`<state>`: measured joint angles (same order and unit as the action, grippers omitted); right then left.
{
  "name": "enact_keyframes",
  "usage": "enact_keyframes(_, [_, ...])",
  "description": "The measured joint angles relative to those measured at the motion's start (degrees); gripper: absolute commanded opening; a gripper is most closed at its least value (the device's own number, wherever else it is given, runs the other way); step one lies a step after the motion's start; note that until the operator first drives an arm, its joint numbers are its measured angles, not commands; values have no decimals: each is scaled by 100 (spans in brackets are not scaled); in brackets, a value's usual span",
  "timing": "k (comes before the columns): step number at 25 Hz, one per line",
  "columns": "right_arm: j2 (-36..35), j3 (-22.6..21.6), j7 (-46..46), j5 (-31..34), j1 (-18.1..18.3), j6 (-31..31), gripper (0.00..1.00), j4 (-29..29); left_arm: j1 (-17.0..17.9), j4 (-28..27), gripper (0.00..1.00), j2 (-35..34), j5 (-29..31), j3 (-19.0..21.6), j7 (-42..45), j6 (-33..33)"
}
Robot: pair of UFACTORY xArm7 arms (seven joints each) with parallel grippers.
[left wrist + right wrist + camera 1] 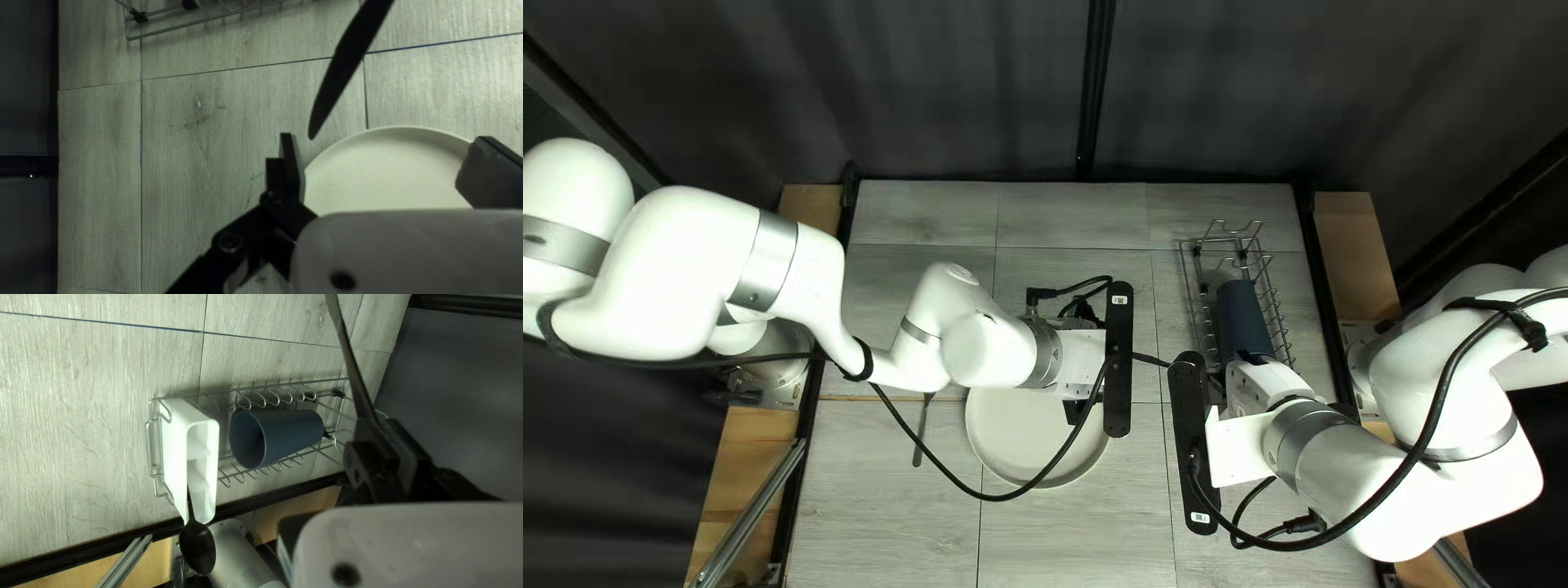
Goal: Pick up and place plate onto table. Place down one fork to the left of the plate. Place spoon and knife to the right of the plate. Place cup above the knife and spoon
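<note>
Wire rack (150,449): grey metal, right of plate
Plate (381,169): round, smooth, on table
Left gripper (1076,412): spread, hanging over plate
Right gripper (1216,389): pinching knife
White holder (174,441): boxy, in rack
Cup (1241,310): blue, tapered, lying in rack
Knife (348,57): dark, slim; long axis crosswise, tip toward left gripper
Spoon (198,547): black, in holder
Fork (923,430): left of plate

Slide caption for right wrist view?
Knife in right gripper; cup and caddy in rack, spoon in the caddy.
</note>
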<state>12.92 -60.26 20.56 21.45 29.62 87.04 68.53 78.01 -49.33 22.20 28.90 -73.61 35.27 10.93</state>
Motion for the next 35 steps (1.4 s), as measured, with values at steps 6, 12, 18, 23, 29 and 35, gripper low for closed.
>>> enact_keyframes(6, [0,0,0,0,0,0,0,0,-520,-87,100,605,-84,339,149,-509])
enact_keyframes(12, [0,0,0,0,0,0,0,0,-968,-222,100,766,-103,611,87,-751])
enact_keyframes(18, [0,0,0,0,0,0,0,0,-1179,-208,0,757,-82,733,14,-934])
enact_keyframes(23, [0,0,0,0,0,0,0,0,-1186,-201,0,751,-78,737,9,-946])
enact_keyframes(29, [0,0,0,0,0,0,0,0,-1187,-200,0,750,-78,737,9,-947])
enact_keyframes(35, [1,0,0,0,0,0,100,0,-1039,-202,0,774,-76,624,68,-884])
